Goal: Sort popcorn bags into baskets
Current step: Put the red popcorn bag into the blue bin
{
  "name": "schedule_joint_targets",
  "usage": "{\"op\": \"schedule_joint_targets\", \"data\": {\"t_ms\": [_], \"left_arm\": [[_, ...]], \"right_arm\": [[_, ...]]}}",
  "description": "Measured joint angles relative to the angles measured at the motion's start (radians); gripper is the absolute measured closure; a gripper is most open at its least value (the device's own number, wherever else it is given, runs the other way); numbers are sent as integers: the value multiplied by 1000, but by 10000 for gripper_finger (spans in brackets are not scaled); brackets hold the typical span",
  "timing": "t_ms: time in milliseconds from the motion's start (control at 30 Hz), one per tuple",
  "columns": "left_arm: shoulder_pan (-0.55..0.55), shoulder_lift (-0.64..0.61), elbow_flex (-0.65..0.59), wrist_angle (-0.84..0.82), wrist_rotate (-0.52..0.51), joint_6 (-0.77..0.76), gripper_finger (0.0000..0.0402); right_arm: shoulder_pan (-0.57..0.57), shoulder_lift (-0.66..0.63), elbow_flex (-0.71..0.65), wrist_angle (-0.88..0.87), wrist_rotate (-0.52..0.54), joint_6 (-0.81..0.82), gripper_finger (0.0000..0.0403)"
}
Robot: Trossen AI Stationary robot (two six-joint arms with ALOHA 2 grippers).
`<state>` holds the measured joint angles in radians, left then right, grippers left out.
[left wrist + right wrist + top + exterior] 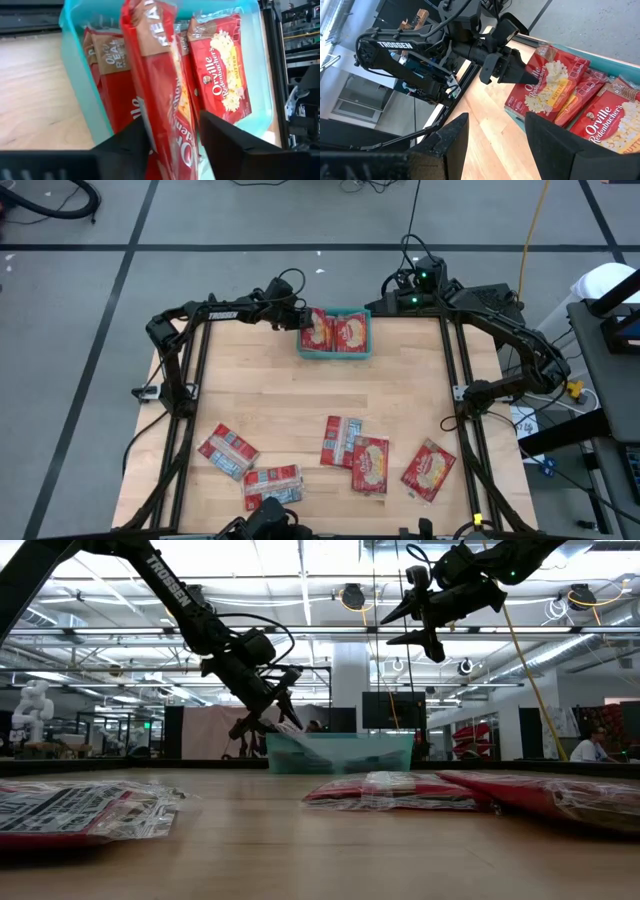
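Over the teal basket [335,352] at the counter's far edge, left gripper [172,132] has its fingers parted a bit around a red popcorn bag [160,80] standing on edge inside. Right gripper [425,620] hangs nearby, open and empty.

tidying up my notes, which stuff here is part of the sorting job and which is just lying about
Part of the job:
- teal basket
- popcorn bags in the basket
- bag between the left gripper jaws
- five loose bags on the table

Lying about:
- cables on the floor
- right gripper, waiting above the basket
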<state>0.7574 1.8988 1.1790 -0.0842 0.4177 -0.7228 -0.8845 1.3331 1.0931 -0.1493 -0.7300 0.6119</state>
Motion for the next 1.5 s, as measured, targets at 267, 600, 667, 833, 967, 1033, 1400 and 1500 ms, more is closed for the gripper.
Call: {"op": "schedule_joint_targets", "data": {"t_ms": [267,600,667,833,967,1033,1400,1500], "left_arm": [[7,-3,5,-6,-27,44,168],[31,-91,4,-52,-124,89,179],[36,-122,5,-47,-142,109,187],[41,-178,4,-54,-145,152,209],[28,-186,5,-71,-115,167,236],[17,-186,4,-81,-86,167,252],[-114,-327,3,-344,-52,226,347],[-182,-362,5,-416,-51,247,354]], "right_arm": [[0,0,0,0,-1,12,216],[0,0,0,-1,-3,16,216],[0,0,0,-2,-3,15,216],[0,0,0,-3,-3,4,216],[0,0,0,-4,-3,4,216],[0,0,0,-4,-4,4,216],[20,-22,0,-156,-61,-3,216],[45,-43,0,-235,-27,-44,216]]}}
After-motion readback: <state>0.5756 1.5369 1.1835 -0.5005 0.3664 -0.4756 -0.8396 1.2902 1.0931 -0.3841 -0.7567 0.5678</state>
